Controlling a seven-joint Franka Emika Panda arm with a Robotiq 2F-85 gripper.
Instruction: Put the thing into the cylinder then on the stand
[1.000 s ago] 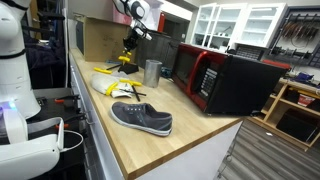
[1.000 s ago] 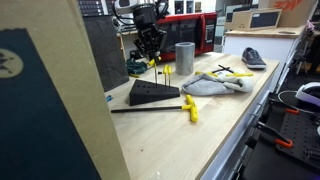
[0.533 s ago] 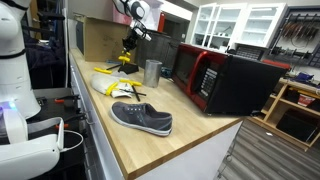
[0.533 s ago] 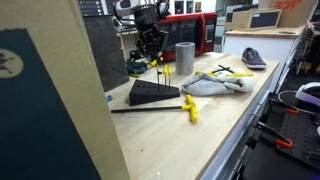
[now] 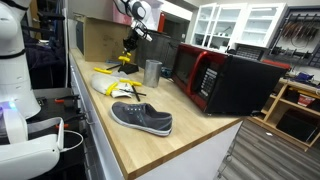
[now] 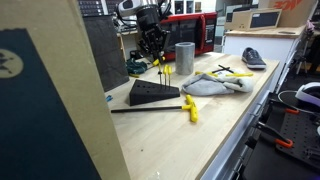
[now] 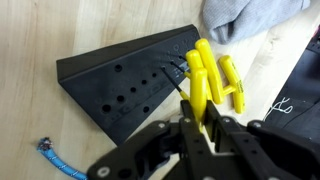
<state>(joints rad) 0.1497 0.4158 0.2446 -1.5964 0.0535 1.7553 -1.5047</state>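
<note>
**A:** Wrist view puts the gripper (image 7: pixel 203 122) right above the stand (image 7: pixel 120 85), the black wedge drilled with holes. What has it got?

**B:** Its fingers are clenched on the yellow-handled tool (image 7: pixel 207 95), taking the handle from above. The thin black shaft points down toward the holes at the wedge's right end. So the tool is upright at the stand, not in the cylinder (image 6: pixel 185 57).

**A:** Why a grip from the top?

**B:** The holes look as if they take a shaft straight down, so I'd judge an upright hold lines it up with them. Two other yellow handles (image 7: pixel 232 85) stand just beside it. A top grip also leaves those alone, where a sideways reach would likely knock them.

**A:** And the cylinder?

**B:** In an exterior view it stands upright, mouth up, just right of the gripper and farther back than the wedge. It is apart from the stand, so a short carry would link the two.

**A:** Is the tool seated in a hole?

**B:** I cannot tell, though the tip is at a hole. If the cylinder step is yet to come, the tool needs a straight lift clear of its neighbours before it goes right. If this is the last step, it only needs letting go.

**A:** Any risks?

**B:** The grey cloth (image 7: pixel 245 15) lies near the stand's right end and might snag a low swing. The shoe (image 5: pixel 142 118) is well apart, at the near end of the bench.
</note>
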